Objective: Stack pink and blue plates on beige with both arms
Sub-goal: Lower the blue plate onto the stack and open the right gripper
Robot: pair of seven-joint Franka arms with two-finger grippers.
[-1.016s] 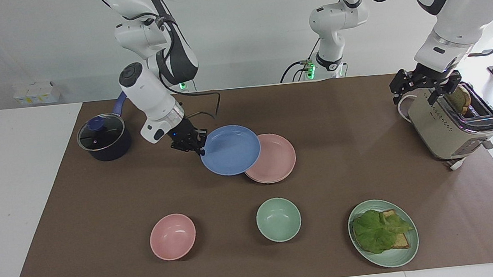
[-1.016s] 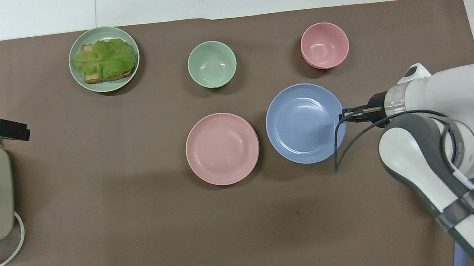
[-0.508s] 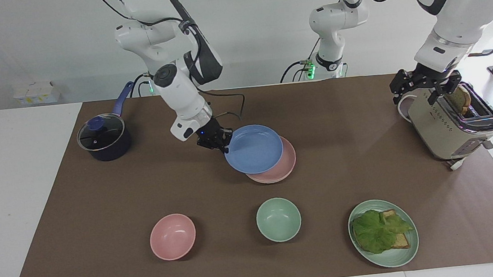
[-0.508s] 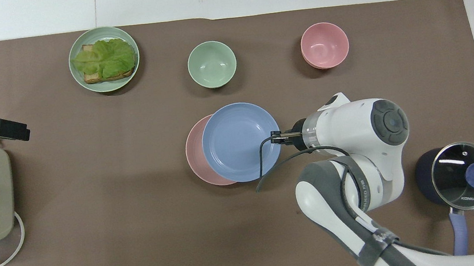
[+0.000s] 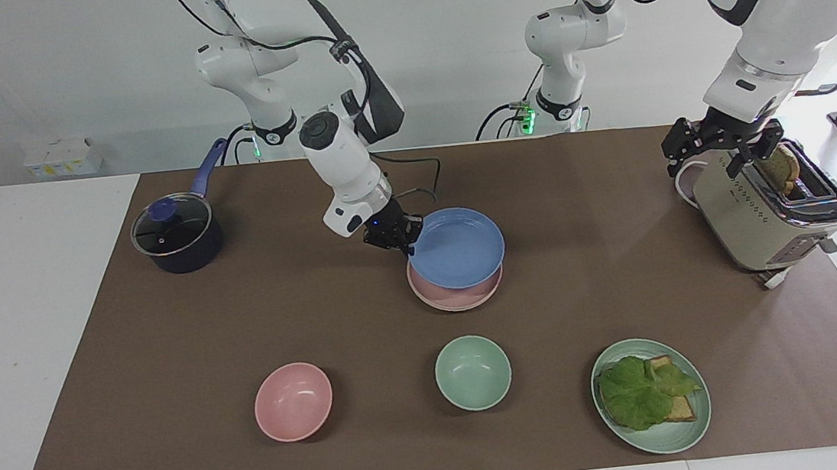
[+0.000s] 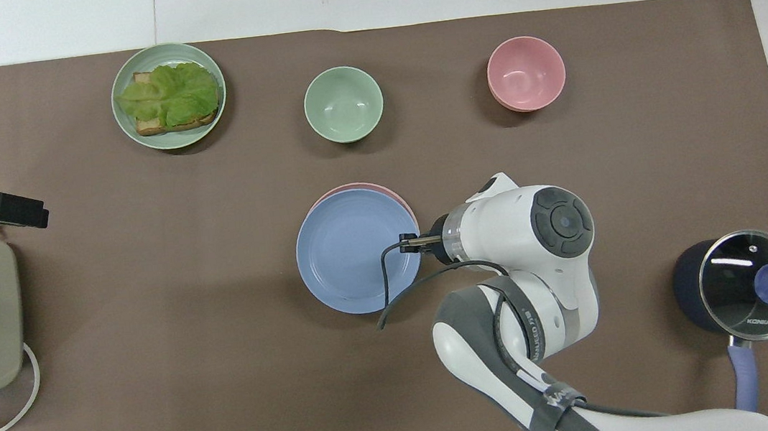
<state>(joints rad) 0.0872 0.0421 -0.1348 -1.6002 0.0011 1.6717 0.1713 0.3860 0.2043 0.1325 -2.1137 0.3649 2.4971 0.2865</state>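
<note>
Brown paper covers the table (image 5: 169, 351), where the right hand (image 5: 398, 241) is clamped on the rim of the blue plate (image 5: 458, 248), holding it in the air tilted over the pink plate (image 5: 455, 297), which lies mid-table; I cannot make out a beige plate under the pink one. Over the toaster (image 5: 759, 221) at its own end waits the left hand (image 5: 721, 152), fingers spread and holding nothing. Farther from the robots sit an empty pink bowl (image 5: 293, 401), an empty green bowl (image 5: 472, 372) and a green plate (image 5: 687, 432) with lettuce on toast, while a lidded dark pot (image 5: 176, 234) stands toward the right arm's end
</note>
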